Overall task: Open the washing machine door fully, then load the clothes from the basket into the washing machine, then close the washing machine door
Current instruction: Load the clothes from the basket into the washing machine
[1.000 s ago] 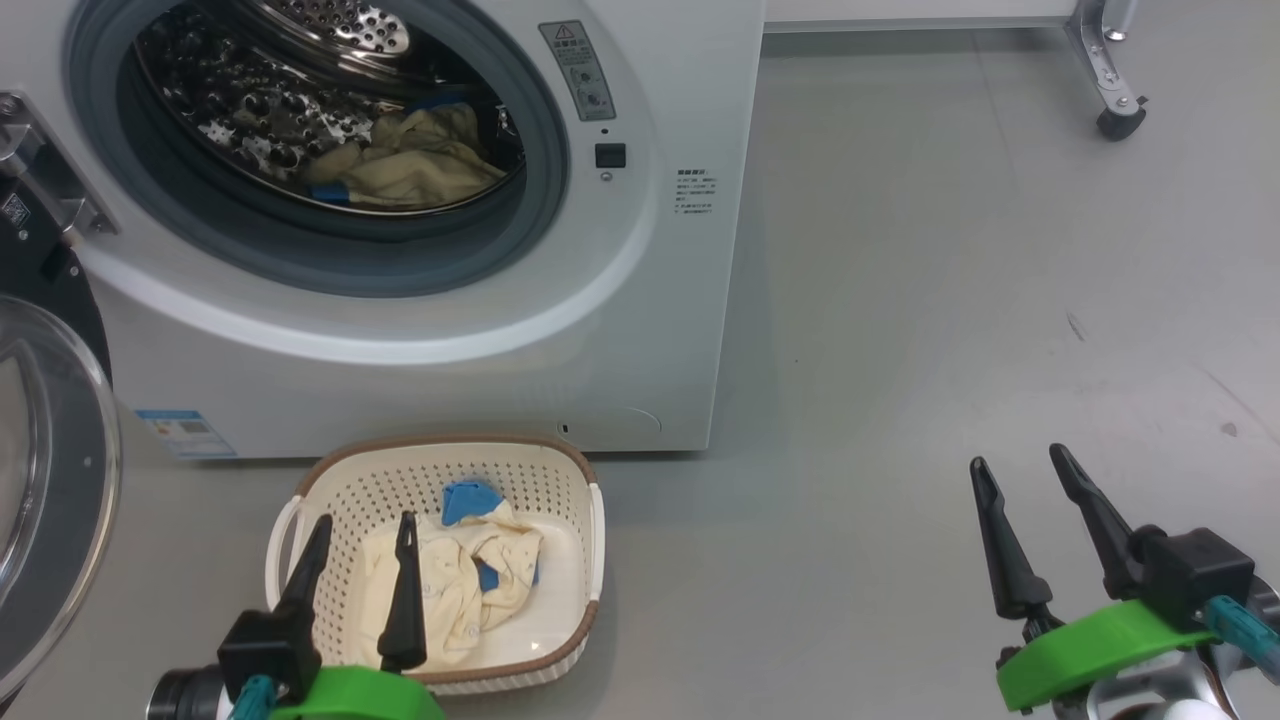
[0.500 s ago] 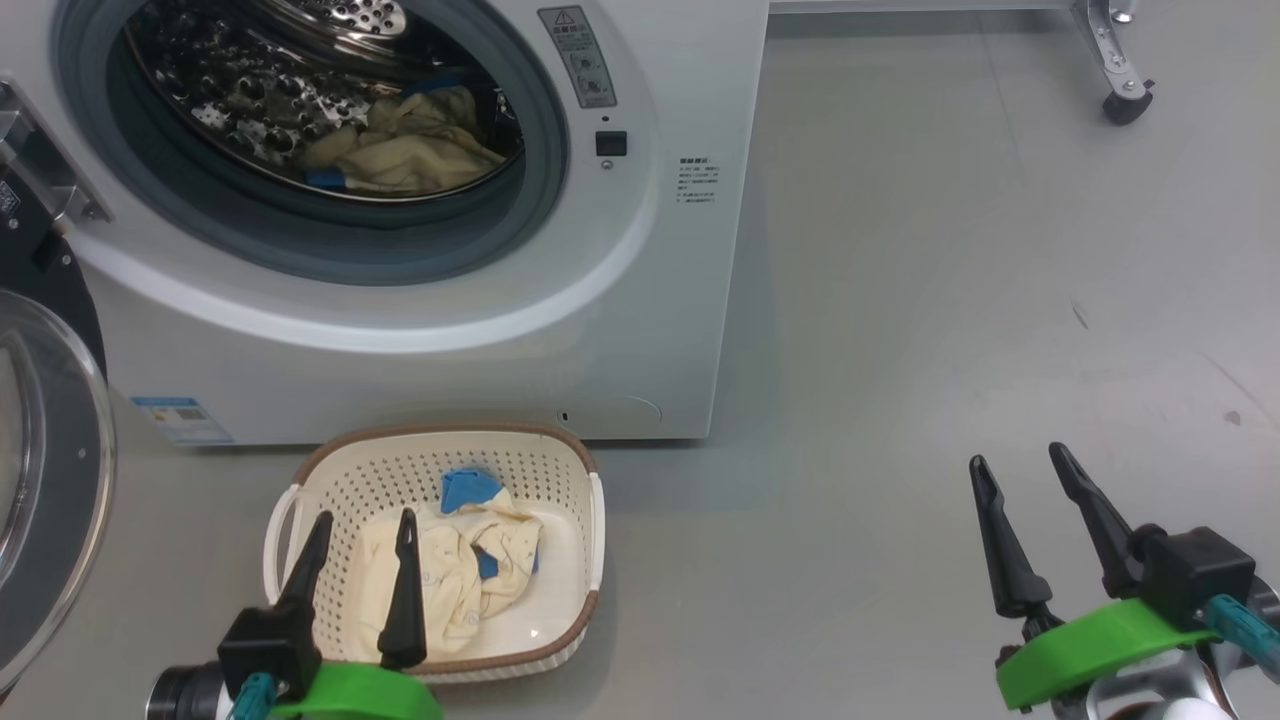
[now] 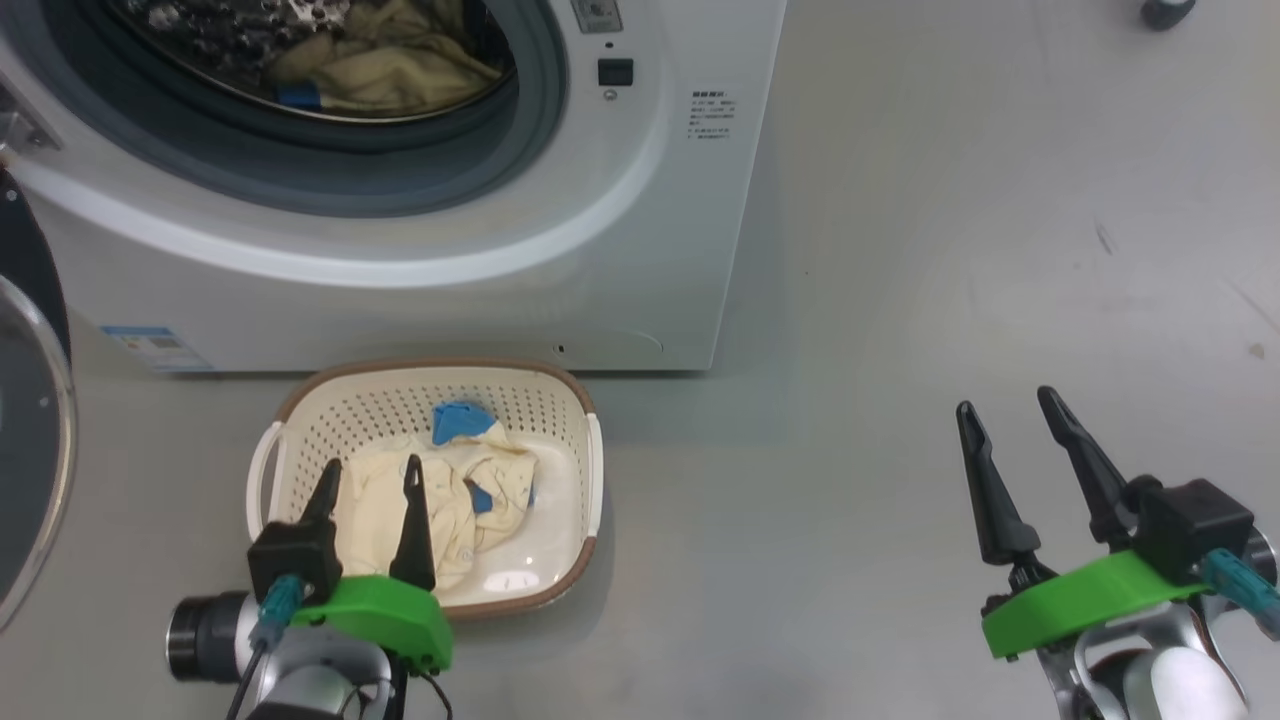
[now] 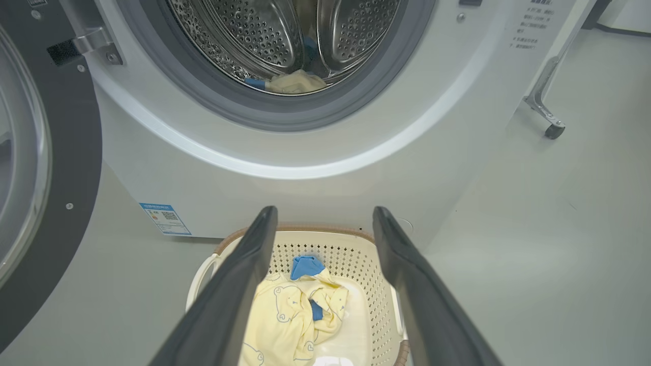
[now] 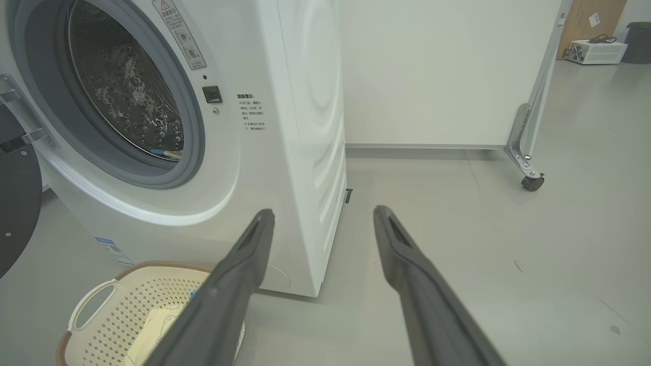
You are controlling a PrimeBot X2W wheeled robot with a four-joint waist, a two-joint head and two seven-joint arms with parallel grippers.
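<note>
The white washing machine (image 3: 640,250) stands with its door (image 3: 30,420) swung open at the left; the black rim and glass show in the left wrist view too (image 4: 71,168). Cream and blue clothes (image 3: 390,60) lie in the steel drum. On the floor in front sits the cream basket (image 3: 560,400) with cream-yellow and blue clothes (image 3: 470,500) inside. My left gripper (image 3: 372,464) hovers open over the basket's near side, its fingers framing the clothes (image 4: 290,315). My right gripper (image 3: 1005,400) is open and empty over bare floor, far right of the basket.
Grey floor stretches to the right of the machine. A wheeled metal leg (image 5: 529,168) of a white panel stands at the back right. The basket (image 5: 127,300) sits close against the machine's lower front, near the blue label sticker (image 4: 165,218).
The head camera has tilted down, so the machine, basket and grippers all sit higher in the picture. Both grippers stay open; the left one still hangs over the basket.
</note>
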